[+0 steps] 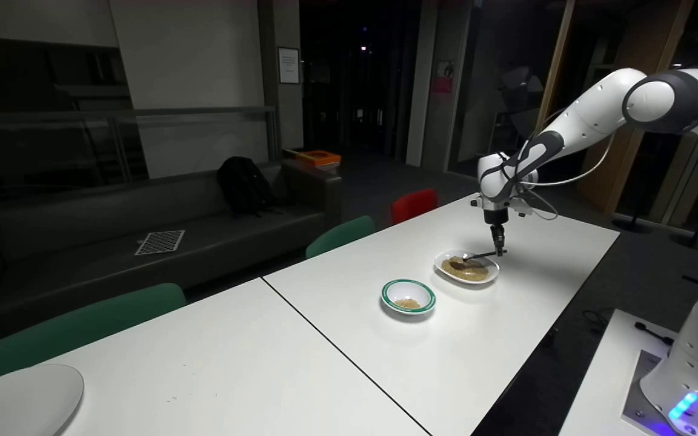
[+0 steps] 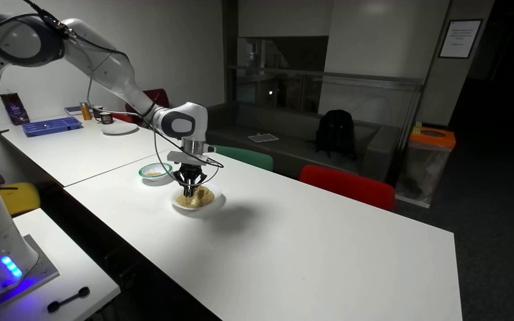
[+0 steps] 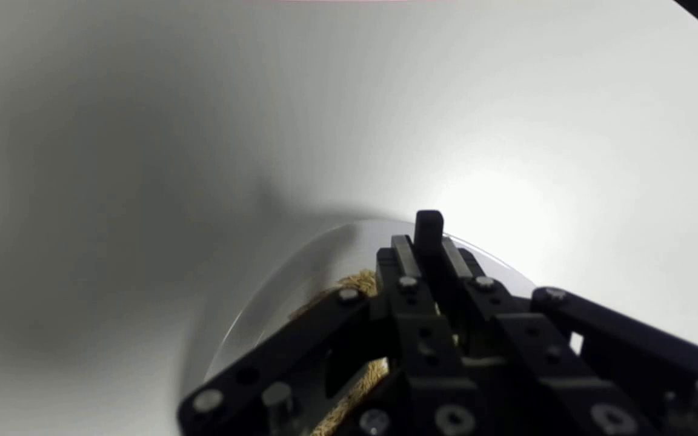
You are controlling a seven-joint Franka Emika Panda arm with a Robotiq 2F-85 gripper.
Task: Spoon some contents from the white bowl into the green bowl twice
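Gripper (image 1: pixel 499 251) is pinched on a dark spoon (image 1: pixel 483 255), pointing straight down, as seen in an exterior view. It's right by the edge of the white bowl (image 1: pixel 494 267), and the spoon slants in over the bowl with its far end at the contents (image 1: pixel 470 274), a spread of tan-brown loose stuff. Can't tell whether it's dug in or just resting on top. Near that is the green bowl (image 1: pixel 403 291), with a little patch of similar-looking stuff in the bottom. Both bowls sit upright on a white table (image 1: pixel 476 327). Behind all that, a black backpack (image 1: pixel 246 184) on a dark couch (image 1: pixel 70 248).

Next angle, also in an exterior view: the gripper hangs over the white bowl, partly blocking the contents, which look kinda heaped from here. Spoon's hard to pick out. Way down the table you get a blue tray (image 2: pixel 51 126), a dark bag (image 2: pixel 14 108) and a mug (image 2: pixel 106 118).

Wrist view: the fingers (image 3: pixel 406 257) are close together with the spoon's end poking up between them. White bowl's rim curves underneath, some contents peek out beside the fingers, and the rest is hidden.
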